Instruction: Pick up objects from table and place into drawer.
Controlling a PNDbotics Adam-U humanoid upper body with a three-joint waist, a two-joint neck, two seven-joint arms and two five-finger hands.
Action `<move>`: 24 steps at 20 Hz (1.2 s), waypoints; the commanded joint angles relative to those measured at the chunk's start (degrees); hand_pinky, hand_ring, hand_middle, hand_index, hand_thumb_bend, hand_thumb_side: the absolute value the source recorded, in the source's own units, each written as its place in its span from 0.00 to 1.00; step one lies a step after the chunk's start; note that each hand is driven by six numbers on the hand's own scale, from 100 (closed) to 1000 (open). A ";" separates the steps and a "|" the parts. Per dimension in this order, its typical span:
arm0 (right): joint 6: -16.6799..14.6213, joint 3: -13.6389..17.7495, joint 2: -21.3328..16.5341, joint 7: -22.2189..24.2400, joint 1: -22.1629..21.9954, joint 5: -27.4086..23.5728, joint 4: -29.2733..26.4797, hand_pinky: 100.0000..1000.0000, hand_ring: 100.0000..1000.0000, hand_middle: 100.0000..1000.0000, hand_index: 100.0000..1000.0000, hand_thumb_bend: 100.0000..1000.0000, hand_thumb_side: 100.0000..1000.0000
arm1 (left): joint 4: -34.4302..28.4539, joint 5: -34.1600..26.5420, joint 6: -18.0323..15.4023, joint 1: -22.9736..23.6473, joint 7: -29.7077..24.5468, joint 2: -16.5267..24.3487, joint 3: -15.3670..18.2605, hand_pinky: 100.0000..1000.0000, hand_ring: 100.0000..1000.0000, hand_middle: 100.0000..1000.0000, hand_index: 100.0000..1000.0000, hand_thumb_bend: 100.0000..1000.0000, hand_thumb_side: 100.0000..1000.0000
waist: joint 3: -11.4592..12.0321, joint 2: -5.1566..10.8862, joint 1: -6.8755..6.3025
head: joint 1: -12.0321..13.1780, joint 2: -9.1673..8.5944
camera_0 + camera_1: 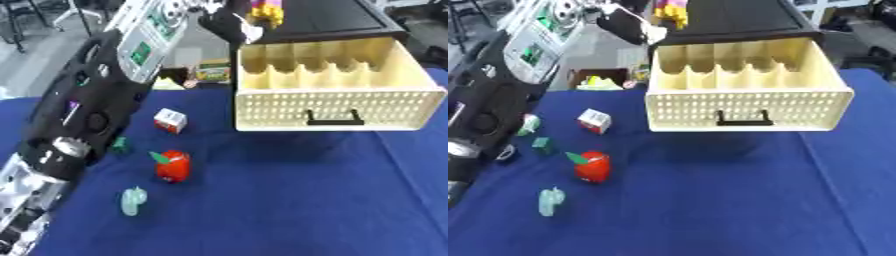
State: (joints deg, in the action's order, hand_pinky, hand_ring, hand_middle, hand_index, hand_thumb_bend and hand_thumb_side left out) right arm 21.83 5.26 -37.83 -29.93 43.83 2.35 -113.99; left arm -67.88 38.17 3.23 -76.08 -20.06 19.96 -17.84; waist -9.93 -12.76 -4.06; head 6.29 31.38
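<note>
One toy (267, 11), yellow and pink, is pinched in my left hand (229, 22) over the drawer's (337, 107) back corner; below me the apple (172, 166), cube (170, 120) and green pieces wait.

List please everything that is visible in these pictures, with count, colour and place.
drawer: 1, cream, pulled open at the far side of the table, black handle in front
cabinet: 1, black, behind and above the drawer
table: 1, blue cloth
apple: 1, red with green leaf, left of centre
box: 1, white and red, beyond the apple
pale green piece: 1, near left of the apple
dark green piece: 1, left of the apple
toy: 1, yellow and pink, held above the drawer's far left corner
left arm: 1, black and silver, along the left side
left hand: 1, black, closed on the toy
</note>
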 commanded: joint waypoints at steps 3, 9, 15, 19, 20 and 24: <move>-0.12 0.35 -0.46 -0.20 0.96 0.22 -0.60 0.44 0.39 0.34 0.67 0.27 0.83 | 0.03 1.21 -1.87 -1.30 -0.77 0.23 -0.15 0.36 0.48 0.44 0.84 0.04 0.14 | -0.30 0.90 0.28 | 0.31 -0.62; -0.23 0.44 -0.50 -0.35 0.91 0.17 -0.60 0.43 0.39 0.34 0.67 0.27 0.82 | 0.71 2.68 -3.98 -0.55 -1.39 0.56 0.02 0.39 0.55 0.53 0.98 0.19 0.31 | -0.41 0.85 0.25 | 0.11 -0.49; -0.23 0.50 -0.40 -0.46 0.84 0.14 -0.60 0.43 0.39 0.34 0.67 0.27 0.82 | 1.25 4.77 -4.20 0.09 -1.15 0.76 0.42 0.43 0.60 0.59 1.00 0.35 0.47 | -0.61 0.77 0.32 | 0.10 -0.43; -0.15 0.50 -0.40 -0.44 0.76 0.10 -0.60 0.43 0.39 0.34 0.67 0.27 0.82 | 1.09 5.06 -3.77 0.26 -0.56 0.95 0.72 0.43 0.60 0.58 1.00 0.35 0.49 | -0.52 0.75 0.35 | 0.11 -0.31; -0.13 0.50 -0.41 -0.42 0.75 0.10 -0.60 0.43 0.39 0.34 0.67 0.27 0.82 | 1.00 4.93 -3.63 0.35 -0.33 1.00 0.81 0.42 0.59 0.57 1.00 0.34 0.48 | -0.47 0.75 0.36 | 0.09 -0.26; -0.10 0.54 -0.49 -0.40 0.75 0.17 -0.60 0.43 0.39 0.34 0.67 0.27 0.83 | -0.27 3.05 -2.69 0.69 1.09 1.41 1.68 0.41 0.56 0.54 1.00 0.24 0.44 | -0.23 0.81 0.45 | -0.04 0.03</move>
State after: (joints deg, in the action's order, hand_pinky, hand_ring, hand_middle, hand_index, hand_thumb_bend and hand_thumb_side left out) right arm 21.70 5.28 -37.43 -30.28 43.83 2.35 -113.99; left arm -66.86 41.78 0.35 -74.35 -19.61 19.66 -17.13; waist -10.17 -12.94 -4.09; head 6.39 31.22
